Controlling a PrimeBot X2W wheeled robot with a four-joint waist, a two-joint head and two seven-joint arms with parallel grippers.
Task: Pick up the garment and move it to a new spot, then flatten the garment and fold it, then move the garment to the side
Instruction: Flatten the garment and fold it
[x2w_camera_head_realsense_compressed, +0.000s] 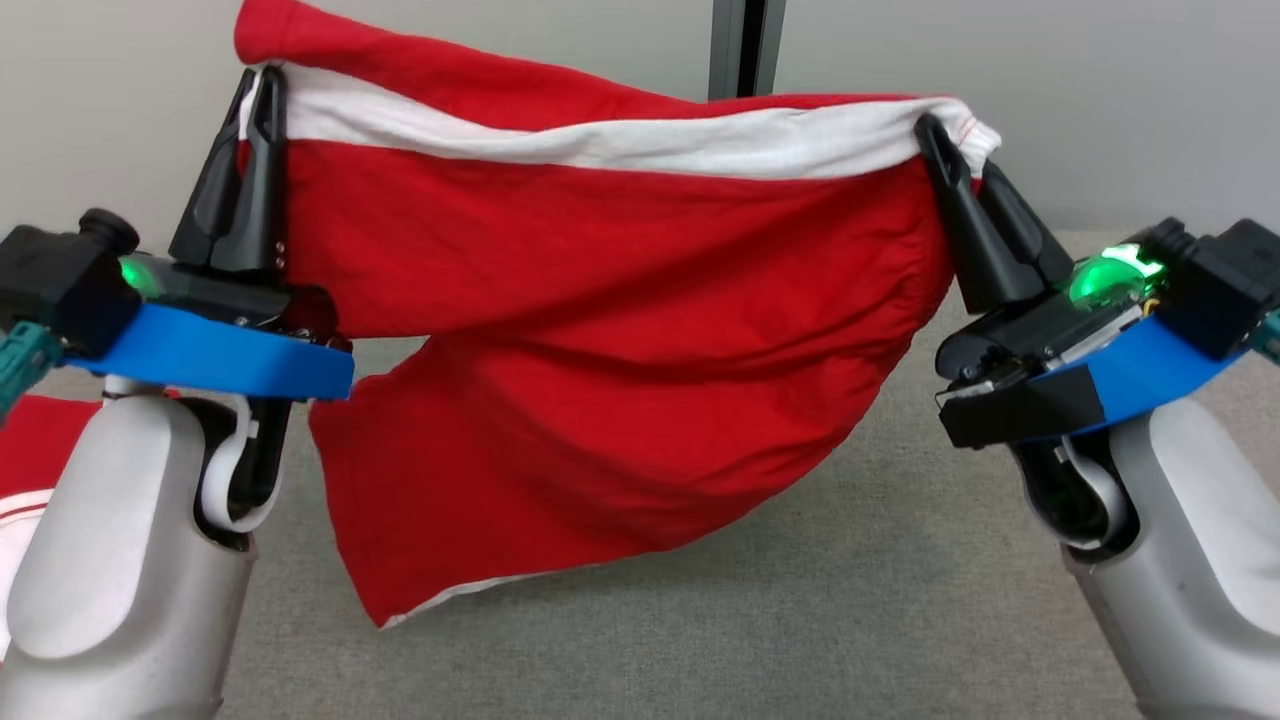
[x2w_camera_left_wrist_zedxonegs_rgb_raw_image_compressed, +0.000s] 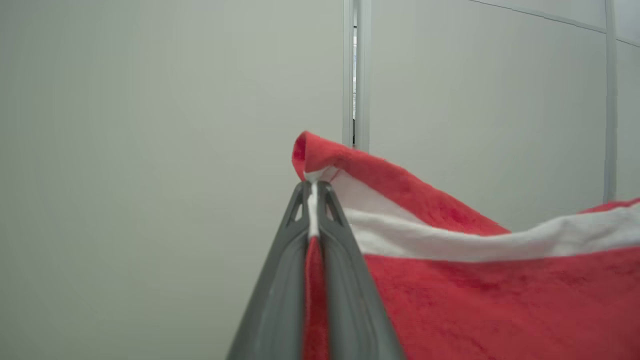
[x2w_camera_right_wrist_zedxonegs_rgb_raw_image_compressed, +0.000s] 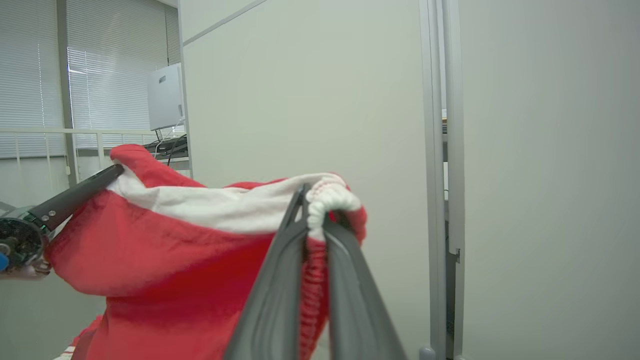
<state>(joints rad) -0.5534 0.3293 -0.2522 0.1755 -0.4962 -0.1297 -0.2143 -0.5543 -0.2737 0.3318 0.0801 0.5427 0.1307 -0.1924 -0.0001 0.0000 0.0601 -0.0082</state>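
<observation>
Two top corners of garment (x2w_camera_head_realsense_compressed: 620, 330) pinched: left claw (x2w_camera_head_realsense_compressed: 262, 85) at 10 o'clock, right claw (x2w_camera_head_realsense_compressed: 932, 130) at 2 o'clock. Garment hung stretched over desk (x2w_camera_head_realsense_compressed: 880, 600), probably for flat laydown.

The garment (x2w_camera_head_realsense_compressed: 620, 330) is soft, matt red cloth with a white ribbed band. The left end effector (x2w_camera_head_realsense_compressed: 258, 85) and right end effector (x2w_camera_head_realsense_compressed: 935, 130) are smooth, matt dark plastic. The desk (x2w_camera_head_realsense_compressed: 800, 620) wears coarse grey fabric.
</observation>
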